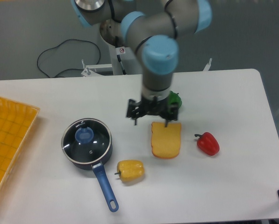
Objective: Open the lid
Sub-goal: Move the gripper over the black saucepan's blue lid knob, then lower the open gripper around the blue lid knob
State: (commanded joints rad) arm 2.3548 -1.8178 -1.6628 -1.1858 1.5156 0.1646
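Note:
The lid (86, 140) is a round glass disc with a silver rim and a blue knob (84, 135). It sits closed on a dark saucepan whose blue handle (104, 187) points toward the front edge. My gripper (151, 117) hangs open with nothing between its fingers. It is to the right of the lid, above the table just behind the yellow slice, well apart from the lid.
A yellow slice (166, 139) lies under the gripper's finger farther from the lid. A green pepper (175, 100) is half hidden behind the wrist. A red pepper (207, 143) lies at right, a yellow pepper (130, 171) in front of the saucepan, an orange tray (8, 140) at the left edge.

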